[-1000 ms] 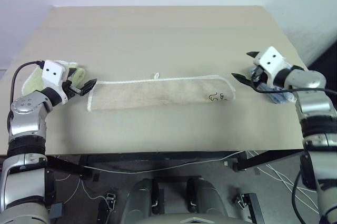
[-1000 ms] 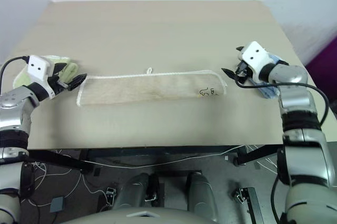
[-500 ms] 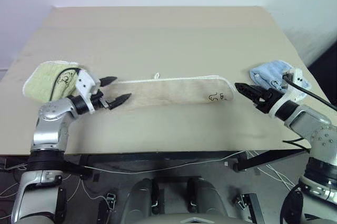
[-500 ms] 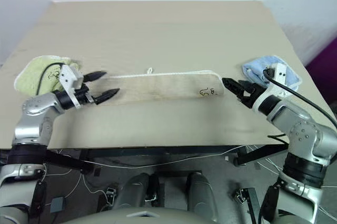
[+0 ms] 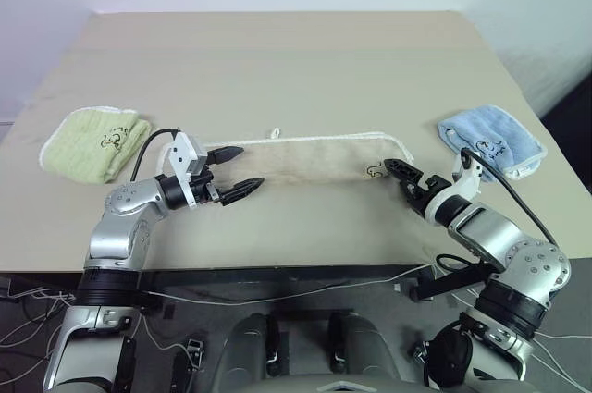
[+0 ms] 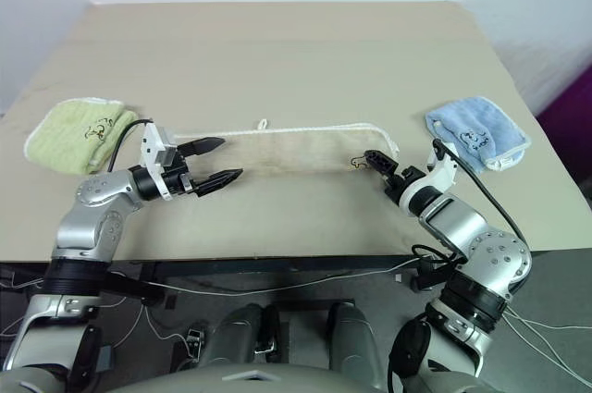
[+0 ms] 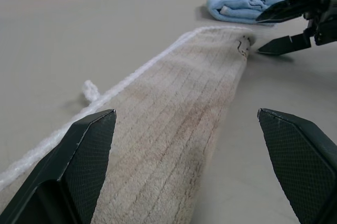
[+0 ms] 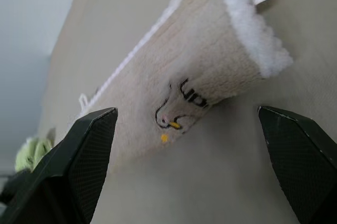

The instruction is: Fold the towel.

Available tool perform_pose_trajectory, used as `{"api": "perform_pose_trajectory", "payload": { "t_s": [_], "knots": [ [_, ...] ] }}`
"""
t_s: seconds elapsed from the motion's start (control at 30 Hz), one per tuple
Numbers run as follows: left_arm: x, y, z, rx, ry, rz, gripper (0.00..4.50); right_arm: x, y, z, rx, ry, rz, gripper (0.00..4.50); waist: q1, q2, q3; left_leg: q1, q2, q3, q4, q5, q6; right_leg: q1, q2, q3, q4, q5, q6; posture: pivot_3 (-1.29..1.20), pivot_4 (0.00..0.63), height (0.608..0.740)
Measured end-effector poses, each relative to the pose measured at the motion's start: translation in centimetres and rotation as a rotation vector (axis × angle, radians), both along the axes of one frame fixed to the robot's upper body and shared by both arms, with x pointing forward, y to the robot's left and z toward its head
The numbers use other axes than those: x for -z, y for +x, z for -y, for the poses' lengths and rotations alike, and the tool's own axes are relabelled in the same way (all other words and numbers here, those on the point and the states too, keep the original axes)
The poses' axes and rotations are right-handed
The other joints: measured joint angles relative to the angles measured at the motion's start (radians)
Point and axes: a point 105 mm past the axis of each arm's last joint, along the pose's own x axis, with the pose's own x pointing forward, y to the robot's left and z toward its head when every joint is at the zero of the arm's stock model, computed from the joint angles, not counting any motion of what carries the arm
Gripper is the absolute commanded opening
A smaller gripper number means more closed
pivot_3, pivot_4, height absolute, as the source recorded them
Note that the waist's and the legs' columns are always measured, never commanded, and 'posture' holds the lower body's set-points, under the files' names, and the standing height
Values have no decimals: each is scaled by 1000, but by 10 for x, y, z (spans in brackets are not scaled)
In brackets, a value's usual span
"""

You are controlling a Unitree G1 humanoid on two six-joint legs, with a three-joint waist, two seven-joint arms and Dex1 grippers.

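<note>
The towel (image 5: 296, 160), folded into a long narrow beige strip, lies flat across the middle of the tan surface (image 5: 277, 60), running left to right. White corded edging lines its far side, with a small white loop (image 5: 275, 133) sticking out at about the middle of that edge. A small dark embroidered mark (image 5: 376, 170) sits near its right end.

The left claw (image 5: 231, 171) hovers over the towel's left end, fingers spread wide and holding nothing. The right claw (image 5: 400, 178) sits just beside the towel's right end, also wide and empty.

A light-green folded towel (image 5: 91, 141) rests at the left of the surface, and a light-blue folded towel (image 5: 490, 140) at the right.
</note>
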Motion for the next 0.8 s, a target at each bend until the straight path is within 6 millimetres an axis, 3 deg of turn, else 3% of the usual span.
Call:
{"api": "perform_pose_trajectory", "payload": {
  "t_s": [0.27,0.6,0.7,0.8],
  "knots": [
    [3,-4,0,-13,1,-12,4500,-1,28,4,105,125,-27,4473,-3,-1,-2,1,0,0,0,-1,2,1,1,0,0,0,0,0,150,740],
    [3,-4,-1,-16,1,-10,4500,12,37,10,174,164,-76,1166,-3,-1,-2,1,1,0,0,-2,4,1,1,0,0,0,0,0,150,740],
    [3,-4,-1,-16,0,-10,4500,7,38,9,169,165,-56,118,-3,-1,-3,1,1,0,0,-2,4,1,1,0,-1,0,0,0,150,740],
    [3,-4,0,-15,-1,-9,4500,4,38,11,174,157,-44,28,-1,-2,-3,1,1,0,0,-2,4,2,0,0,-1,0,0,0,150,740]
  ]
}}
